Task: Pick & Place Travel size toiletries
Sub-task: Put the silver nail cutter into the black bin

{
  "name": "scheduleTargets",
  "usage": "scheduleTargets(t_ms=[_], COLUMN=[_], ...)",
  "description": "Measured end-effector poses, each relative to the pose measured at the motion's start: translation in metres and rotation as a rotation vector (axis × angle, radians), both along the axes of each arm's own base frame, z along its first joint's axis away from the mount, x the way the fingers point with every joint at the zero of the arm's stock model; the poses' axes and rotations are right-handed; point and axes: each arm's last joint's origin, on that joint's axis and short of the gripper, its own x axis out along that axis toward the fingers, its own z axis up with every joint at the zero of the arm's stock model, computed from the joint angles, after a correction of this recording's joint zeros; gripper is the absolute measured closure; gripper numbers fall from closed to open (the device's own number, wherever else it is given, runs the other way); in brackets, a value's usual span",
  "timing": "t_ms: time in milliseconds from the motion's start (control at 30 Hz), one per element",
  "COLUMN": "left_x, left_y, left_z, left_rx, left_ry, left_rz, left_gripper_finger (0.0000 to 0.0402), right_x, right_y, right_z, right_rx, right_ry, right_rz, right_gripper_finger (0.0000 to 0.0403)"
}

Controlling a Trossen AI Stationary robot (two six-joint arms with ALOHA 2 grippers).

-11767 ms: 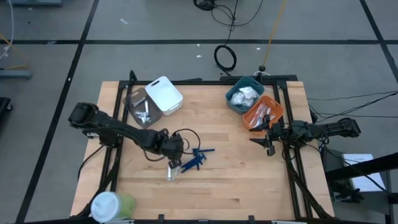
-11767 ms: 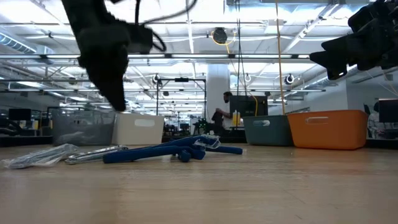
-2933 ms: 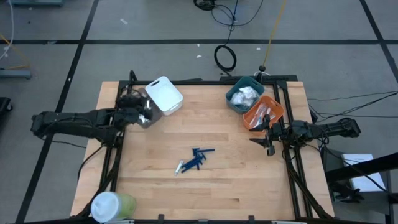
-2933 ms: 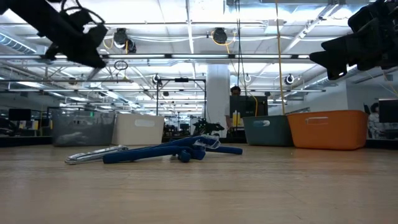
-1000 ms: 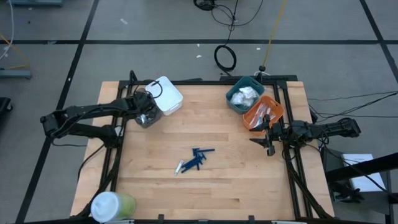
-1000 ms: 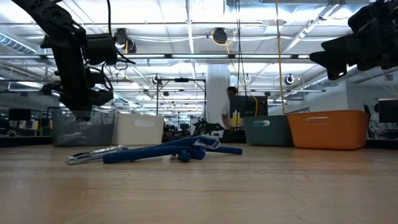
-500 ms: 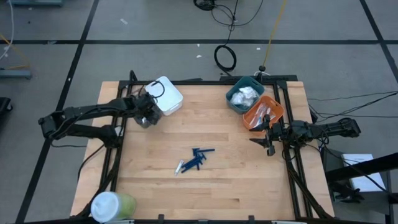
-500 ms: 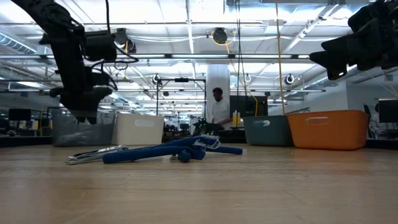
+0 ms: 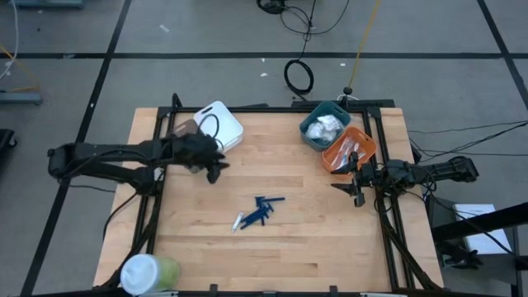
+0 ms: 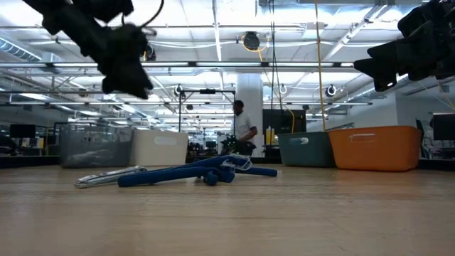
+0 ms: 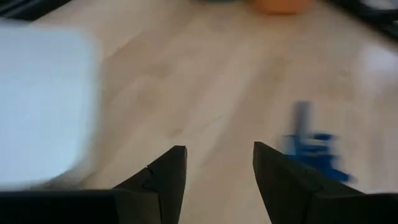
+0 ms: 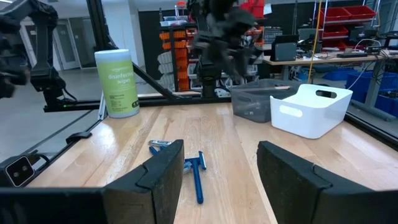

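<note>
Since half a second ago the left gripper (image 9: 216, 169) has swung away from the clear plastic bin (image 9: 183, 130) and out over bare wood, its two dark wedge-shaped fingers (image 11: 163, 177) parted with nothing between them; the remaining toiletries have not shifted.

Those toiletries sit mid-table: a loose cluster of slim dark blue plastic sticks (image 9: 262, 209) crossed over one another, with a small silvery tube (image 9: 238, 222) touching the cluster's end nearest the table's front edge; in the low view the blue sticks (image 10: 192, 171) lie flat on the boards and the glossy silver piece (image 10: 106, 176) stretches out beside them; the left wrist view catches the blue pieces (image 11: 313, 148) as a blur ahead of the fingers.

Around them spreads the pale butcher-block wooden table (image 9: 313, 247), its planks running lengthwise. At the far left corner stands a white rounded-corner plastic bin (image 9: 223, 124) beside the clear one; at the far right, a teal plastic bin (image 9: 311, 136) holding crinkly white packets (image 9: 323, 125) touches an orange plastic bin (image 9: 363, 157).

The right gripper (image 9: 356, 186) waits at the right edge just beside the orange bin, its fingers (image 12: 163, 171) spread and empty. A cylindrical green wipes tub with a white lid (image 9: 148, 272) stands at the near left corner; a person (image 10: 242, 131) shows in the room behind.
</note>
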Motion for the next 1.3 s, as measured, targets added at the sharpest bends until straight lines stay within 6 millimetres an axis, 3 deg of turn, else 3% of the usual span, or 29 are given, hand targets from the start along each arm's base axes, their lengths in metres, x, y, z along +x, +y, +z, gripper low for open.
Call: scheduleTargets(t_ms=[133, 300, 467, 700, 900, 1300], left_x=[0.012, 0.03, 0.049, 0.089, 0.106, 0.115], left_y=[-0.029, -0.064, -0.095, -0.128, -0.135, -0.134], left_z=[0.005, -0.006, -0.013, -0.027, -0.056, -0.097], left_rx=[0.046, -0.024, -0.133, -0.145, -0.203, -0.313], left_ry=[-0.078, -0.077, 0.135, 0.366, 0.478, 0.598], left_rz=[-0.171, -0.255, -0.269, -0.344, -0.322, -0.071], left_gripper_finger=[0.0222, 0.0222, 0.0222, 0.0222, 0.0222, 0.0222], right_x=[0.0, 0.0, 0.0, 0.0, 0.0, 0.0], right_y=[0.0, 0.0, 0.0, 0.0, 0.0, 0.0], right_z=[0.0, 0.0, 0.0, 0.0, 0.0, 0.0], right_rx=[0.0, 0.0, 0.0, 0.0, 0.0, 0.0], right_ry=[0.0, 0.0, 0.0, 0.0, 0.0, 0.0], right_rz=[0.0, 0.0, 0.0, 0.0, 0.0, 0.0], right_gripper_finger=[0.0211, 0.0211, 0.0211, 0.0211, 0.0211, 0.0211])
